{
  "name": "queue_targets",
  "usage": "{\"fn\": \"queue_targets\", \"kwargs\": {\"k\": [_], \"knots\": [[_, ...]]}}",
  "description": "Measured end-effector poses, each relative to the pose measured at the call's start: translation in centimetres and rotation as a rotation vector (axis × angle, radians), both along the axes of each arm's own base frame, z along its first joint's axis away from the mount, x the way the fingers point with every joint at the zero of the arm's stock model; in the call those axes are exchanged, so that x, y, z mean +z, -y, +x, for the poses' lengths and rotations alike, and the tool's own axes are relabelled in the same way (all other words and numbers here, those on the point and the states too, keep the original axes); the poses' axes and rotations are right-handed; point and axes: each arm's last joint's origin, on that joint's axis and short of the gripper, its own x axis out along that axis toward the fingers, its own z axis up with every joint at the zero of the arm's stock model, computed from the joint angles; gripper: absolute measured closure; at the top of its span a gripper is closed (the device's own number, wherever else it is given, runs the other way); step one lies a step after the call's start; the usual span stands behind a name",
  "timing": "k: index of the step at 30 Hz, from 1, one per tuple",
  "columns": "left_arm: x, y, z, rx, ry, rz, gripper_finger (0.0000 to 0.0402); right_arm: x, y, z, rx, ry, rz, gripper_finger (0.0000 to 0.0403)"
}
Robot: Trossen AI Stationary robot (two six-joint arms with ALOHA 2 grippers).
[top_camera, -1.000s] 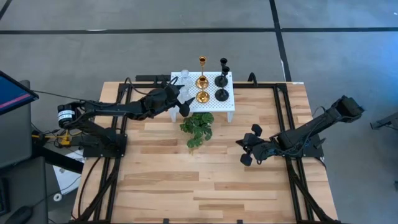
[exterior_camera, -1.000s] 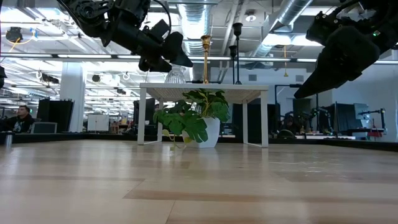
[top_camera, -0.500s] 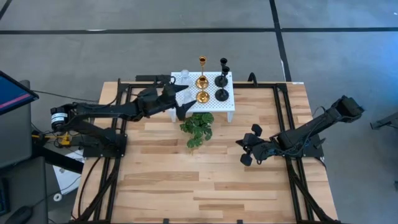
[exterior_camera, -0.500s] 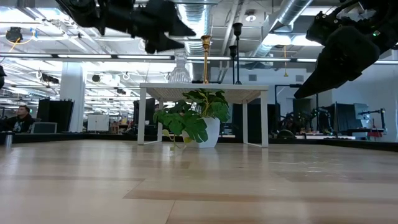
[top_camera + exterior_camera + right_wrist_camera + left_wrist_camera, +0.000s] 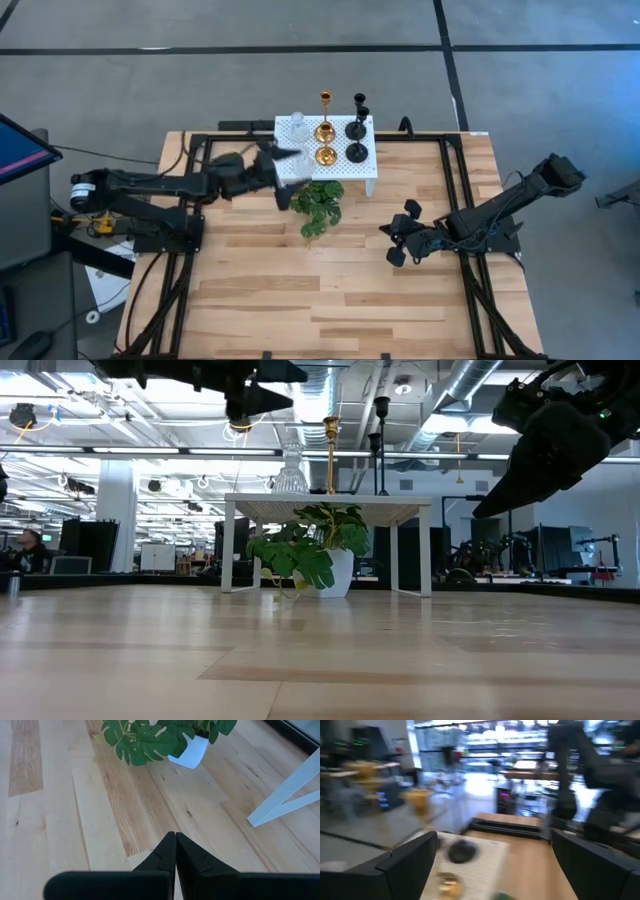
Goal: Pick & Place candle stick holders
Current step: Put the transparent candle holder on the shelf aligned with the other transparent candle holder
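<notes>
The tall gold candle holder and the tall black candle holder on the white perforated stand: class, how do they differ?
The tall gold candle holder is shiny metal-coloured; the tall black candle holder is dark and dull. In the high view the gold one stands left of the black one, nearer the clear glass holder. Both stand upright with slim stems at the far edge of the white perforated stand.

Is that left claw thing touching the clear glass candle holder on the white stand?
Apart. In the high view, the left gripper, jaws open and empty, reaches in over the white stand's near left edge, while the glass holder stands alone at the far corner, bare stand between them.
</notes>
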Motion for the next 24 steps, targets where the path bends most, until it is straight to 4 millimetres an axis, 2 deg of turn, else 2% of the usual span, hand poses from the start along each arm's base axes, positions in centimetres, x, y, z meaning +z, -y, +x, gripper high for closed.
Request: {"fn": "queue_targets", "kwargs": {"k": [5,11,16,24], "knots": [[-1.9,1.6,2.2,-0.107,-0.082,-0.023,0.0010,0.0,0.0,0.0,0.000,0.000,0.000,0.0403],[-4.3,1.5,4.7,-0.058,-0.149,-0.035,0.0010,0.0,0.0,0.0,0.000,0.001,0.001,0.0403],[-5.0,1.4,5.2,-0.049,-0.176,-0.039,0.0010,0.0,0.0,0.0,0.001,-0.001,0.000,0.0403],[-4.6,1.5,5.1,-0.070,-0.149,-0.038,0.0010,0.0,0.0,0.0,0.002,-0.002,0.000,0.0403]]}}
